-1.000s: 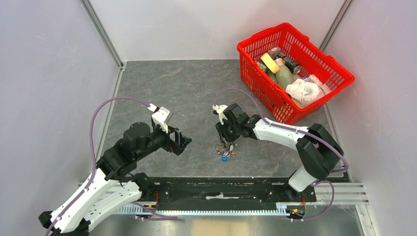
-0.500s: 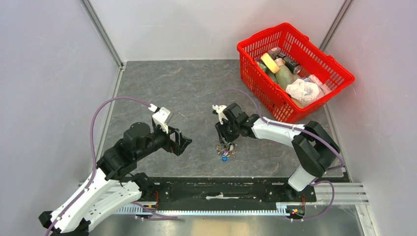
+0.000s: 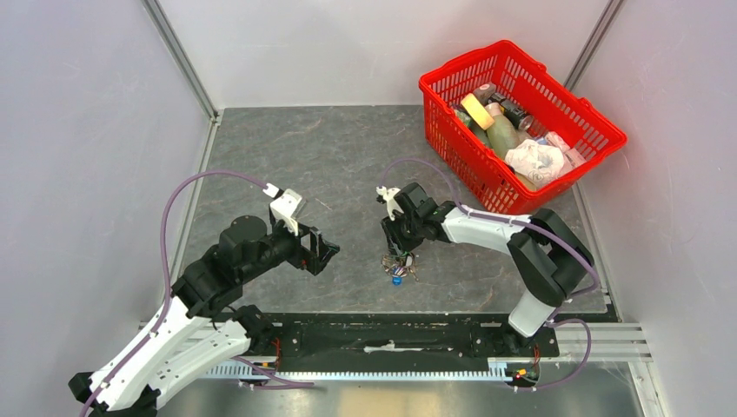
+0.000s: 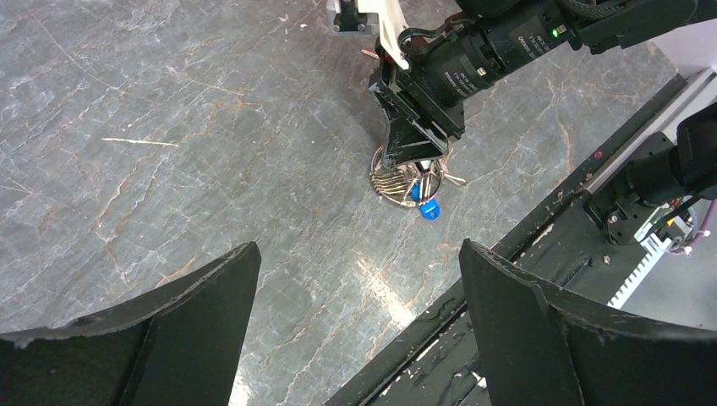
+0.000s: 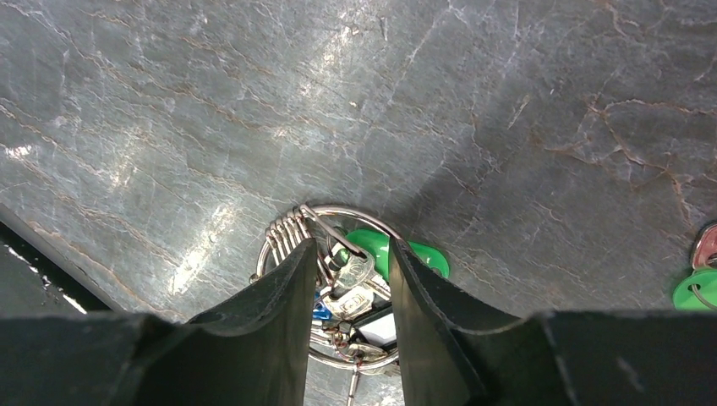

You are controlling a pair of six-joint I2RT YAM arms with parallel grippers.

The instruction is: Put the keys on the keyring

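Straddling the keyring and bunched keys on the table, the right gripper stands narrowly parted; whether it pinches them cannot be told. The left gripper hovers wide open, empty, well apart.

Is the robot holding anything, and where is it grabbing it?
The right gripper seems to pinch the keys mid-bunch, inside the keyring. The left gripper is open, empty.
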